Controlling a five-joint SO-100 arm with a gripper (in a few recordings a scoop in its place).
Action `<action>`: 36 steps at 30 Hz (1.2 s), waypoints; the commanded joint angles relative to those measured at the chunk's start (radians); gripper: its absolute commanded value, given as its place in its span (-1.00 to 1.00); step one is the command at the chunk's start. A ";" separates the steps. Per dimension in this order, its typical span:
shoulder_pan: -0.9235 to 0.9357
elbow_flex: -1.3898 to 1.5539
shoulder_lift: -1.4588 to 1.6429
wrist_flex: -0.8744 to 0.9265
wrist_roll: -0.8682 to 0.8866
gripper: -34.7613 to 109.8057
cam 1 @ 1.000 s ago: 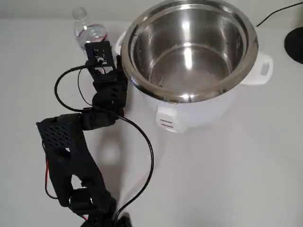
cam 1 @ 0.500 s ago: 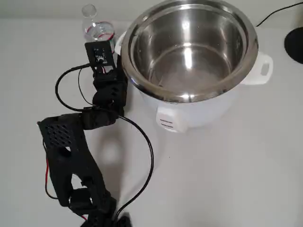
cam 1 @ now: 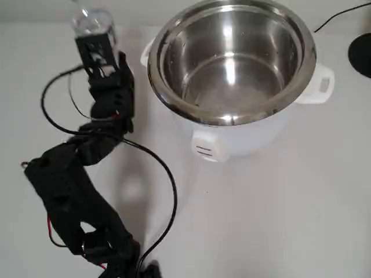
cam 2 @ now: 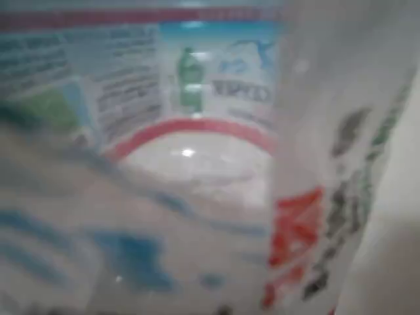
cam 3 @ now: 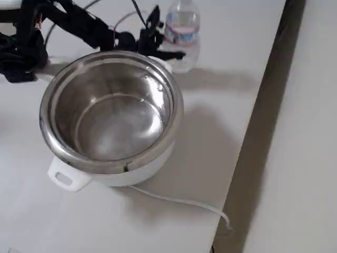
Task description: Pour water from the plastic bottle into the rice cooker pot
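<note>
Swung left away from the rice cooker pot [cam 1: 232, 58], hand [cam 3: 166, 42] clasps the upright plastic bottle [cam 3: 181, 34].

This looks like a bare test bench in a lab or workroom, not a lived-in kitchen. A plain white tabletop [cam 3: 237, 31] carries a black printed robot arm [cam 1: 75, 179] with loose exposed wiring [cam 1: 168, 202]. A household rice cooker pot [cam 1: 232, 63] sits just beside its end effector [cam 3: 163, 39], the white power cord [cam 3: 179, 200] trailing toward the tabletop edge.
</note>
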 commanded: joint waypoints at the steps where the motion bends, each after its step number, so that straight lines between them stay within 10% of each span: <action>1: -0.020 -0.017 0.293 0.066 0.037 -0.33; 18: 0.044 -0.133 0.758 0.687 0.403 -0.33; 36: 0.170 -0.127 0.956 0.897 0.900 -0.34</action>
